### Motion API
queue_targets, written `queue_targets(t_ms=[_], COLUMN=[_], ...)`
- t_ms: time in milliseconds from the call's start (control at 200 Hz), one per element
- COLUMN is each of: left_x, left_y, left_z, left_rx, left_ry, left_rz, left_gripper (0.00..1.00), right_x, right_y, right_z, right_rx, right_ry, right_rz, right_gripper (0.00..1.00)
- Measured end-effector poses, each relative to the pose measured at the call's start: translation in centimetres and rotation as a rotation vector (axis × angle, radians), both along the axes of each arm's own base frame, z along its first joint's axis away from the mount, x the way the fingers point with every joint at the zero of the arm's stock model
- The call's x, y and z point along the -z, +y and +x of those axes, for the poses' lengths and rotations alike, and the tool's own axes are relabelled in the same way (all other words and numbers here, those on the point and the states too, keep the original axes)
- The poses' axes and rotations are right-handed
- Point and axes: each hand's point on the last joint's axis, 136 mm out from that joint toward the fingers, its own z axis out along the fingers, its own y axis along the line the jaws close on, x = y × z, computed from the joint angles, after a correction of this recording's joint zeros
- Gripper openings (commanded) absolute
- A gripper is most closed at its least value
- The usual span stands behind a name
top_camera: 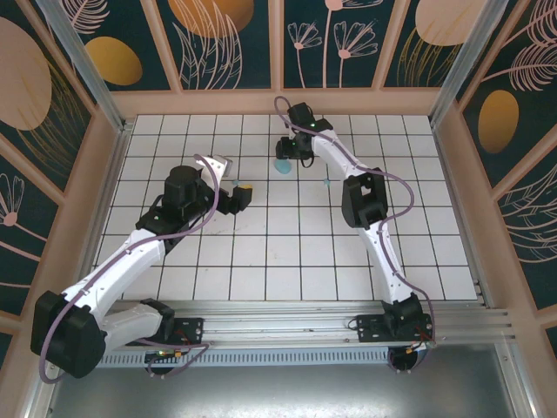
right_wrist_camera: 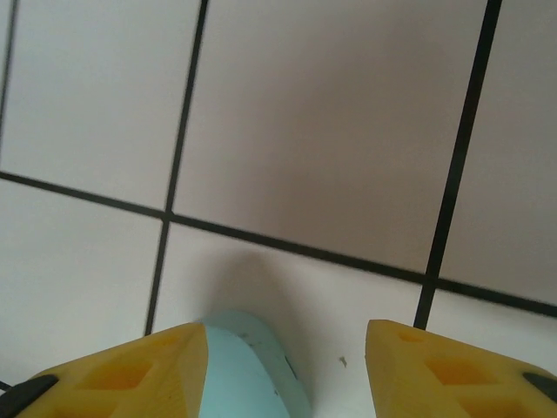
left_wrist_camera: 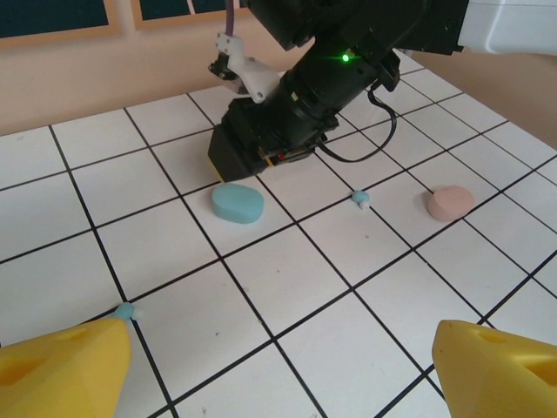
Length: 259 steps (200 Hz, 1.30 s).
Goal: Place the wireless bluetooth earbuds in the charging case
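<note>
Left gripper [left_wrist_camera: 280,348]: fingers wide apart, holding nothing, bottom of left wrist frame.
Right gripper [right_wrist_camera: 287,335]: fingers apart, teal case [right_wrist_camera: 252,370] low between them, not clamped.
Teal earbud [left_wrist_camera: 360,198]: centre-right, between teal case and pink case [left_wrist_camera: 450,202].
2nd teal earbud [left_wrist_camera: 125,310]: lower left, just beside a left gripper finger.

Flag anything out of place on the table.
Nothing looks damaged. One teal earbud lies loose between the blue case and the pink case. A second teal earbud sits apart, by the left pincer. Both cases look shut.
</note>
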Motion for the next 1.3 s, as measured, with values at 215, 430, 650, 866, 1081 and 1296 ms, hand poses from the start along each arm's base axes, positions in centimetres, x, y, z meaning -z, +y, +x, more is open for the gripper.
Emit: queue_targets(t_ms=[215, 430, 650, 866, 1081, 1296], left_x=[-0.1, 0.8, 0.8, 0.5, 0.5, 0.7], left_y=[0.3, 0.7, 0.9, 1.0, 0.9, 0.9], left_z=[-0.2, -0.7, -1.0, -1.1, -1.1, -1.0], left_rx=[-0.012, -0.022, -0.03, -0.03, -0.03, -0.031], left_ry=[-0.005, 0.014, 0.015, 0.009, 0.009, 0.016], left_rz=[0.003, 0.002, -0.009, -0.013, -0.014, -0.013], left_gripper=[0.89, 0.9, 0.9, 0.9, 0.91, 0.91], right_x=[0.3, 0.3, 0.4, 0.1, -0.2, -0.3], right_y=[1.0, 2.7, 3.2, 3.1, 3.8, 4.3], right_z=[-0.6, -1.6, -1.8, -2.5, -4.1, -4.7], right_rx=[-0.053, -0.103, -0.126, -0.142, -0.183, -0.204], right_ry=[-0.022, -0.035, -0.046, -0.043, -0.005, 0.014], right_rz=[-0.034, -0.042, -0.051, -0.055, -0.018, 0.013], right_gripper=[0.53, 0.52, 0.51, 0.51, 0.51, 0.53])
